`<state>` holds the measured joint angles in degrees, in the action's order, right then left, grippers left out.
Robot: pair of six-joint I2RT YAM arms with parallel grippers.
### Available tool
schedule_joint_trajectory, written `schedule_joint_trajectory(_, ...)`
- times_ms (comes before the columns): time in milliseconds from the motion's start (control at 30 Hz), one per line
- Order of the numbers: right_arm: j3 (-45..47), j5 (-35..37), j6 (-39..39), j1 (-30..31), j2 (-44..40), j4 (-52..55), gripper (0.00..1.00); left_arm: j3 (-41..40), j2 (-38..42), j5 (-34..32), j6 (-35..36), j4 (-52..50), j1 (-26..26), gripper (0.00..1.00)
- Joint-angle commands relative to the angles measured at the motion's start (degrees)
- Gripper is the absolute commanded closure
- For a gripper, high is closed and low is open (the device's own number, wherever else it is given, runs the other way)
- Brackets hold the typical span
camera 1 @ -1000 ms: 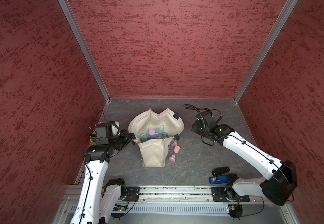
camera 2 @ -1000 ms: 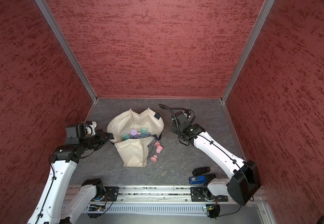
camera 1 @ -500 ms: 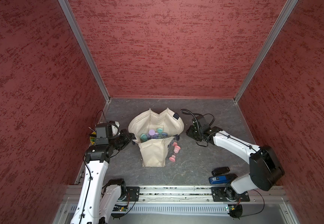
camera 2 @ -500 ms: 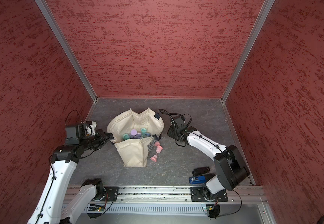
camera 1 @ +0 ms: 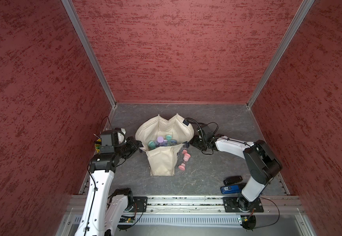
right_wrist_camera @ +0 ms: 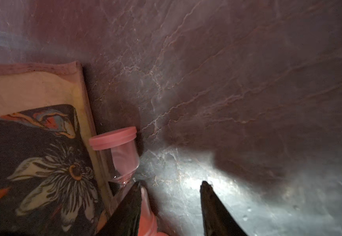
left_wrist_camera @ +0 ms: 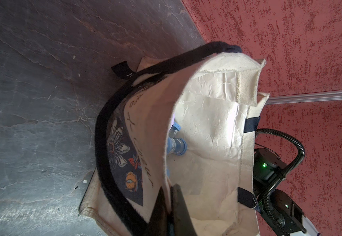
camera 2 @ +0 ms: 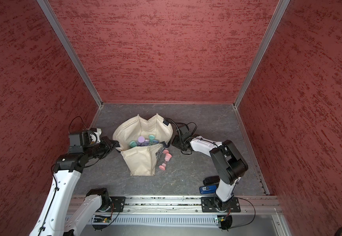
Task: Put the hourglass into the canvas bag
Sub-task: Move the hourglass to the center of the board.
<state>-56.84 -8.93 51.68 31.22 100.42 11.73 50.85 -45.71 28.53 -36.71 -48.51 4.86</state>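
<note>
Grab step. Left gripper clamped on canvas bag rim. Right gripper jaws apart, holding nothing, beside pink hourglass on desk, frame middle. Next: get jaws round hourglass, squeeze.

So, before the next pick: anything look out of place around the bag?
Yes. A pink hourglass lies on its side on the table outside the canvas bag, beside its printed side, while other hourglasses are inside. The open right gripper is next to it.
</note>
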Motion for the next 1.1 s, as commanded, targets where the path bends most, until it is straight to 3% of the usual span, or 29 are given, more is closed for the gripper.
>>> schedule_joint_trajectory(0,-2.8,-1.4,-0.3,0.7,0.6,-2.6,0.48,0.0,1.0,0.2,0.9,1.0,0.6,1.00)
schedule_joint_trajectory(767,-13.4,3.0,-2.5,4.2,8.8,7.2,0.31,-0.3,1.2,0.4,0.8,1.1,0.7,1.00)
schedule_joint_trajectory(1067,-19.4,8.0,-2.6,5.5,13.6,15.0,0.33,-0.5,1.4,0.4,0.6,1.2,0.7,1.00)
